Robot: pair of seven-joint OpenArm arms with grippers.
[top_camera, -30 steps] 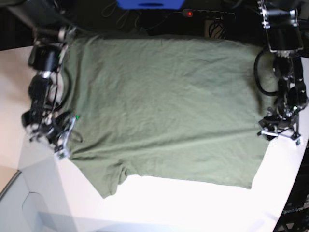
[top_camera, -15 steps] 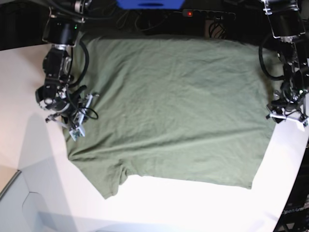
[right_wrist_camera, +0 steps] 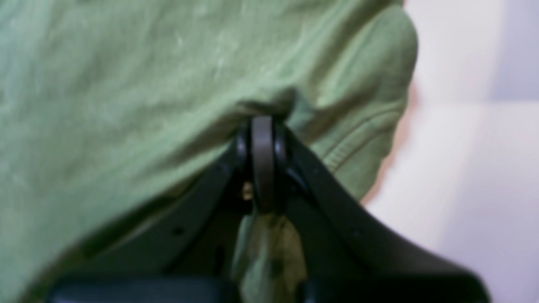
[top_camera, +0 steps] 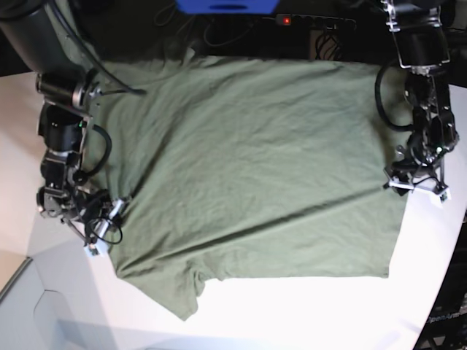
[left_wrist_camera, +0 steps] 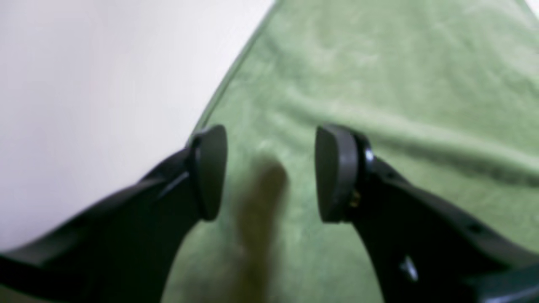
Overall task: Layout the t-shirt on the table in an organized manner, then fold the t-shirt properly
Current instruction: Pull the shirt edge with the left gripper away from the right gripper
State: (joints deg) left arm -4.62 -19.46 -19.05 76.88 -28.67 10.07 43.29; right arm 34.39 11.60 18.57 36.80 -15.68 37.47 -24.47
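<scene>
text: none legible | labels: none | brands: none | numbers: none | signs: none

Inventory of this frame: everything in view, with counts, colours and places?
olive-green short-sleeved cotton t-shirt: 1, green, spread flat mid-table, one sleeve toward the near edge.
smooth white tabletop: 1, white, under and around the shirt.
blue object: 1, blue, top edge behind the table, mostly cropped.
power strip with red light: 1, dark, behind the table.
right gripper: 1, black, shut on the shirt's fabric by a sleeve.
left gripper: 1, black, open above the shirt's edge.
</scene>
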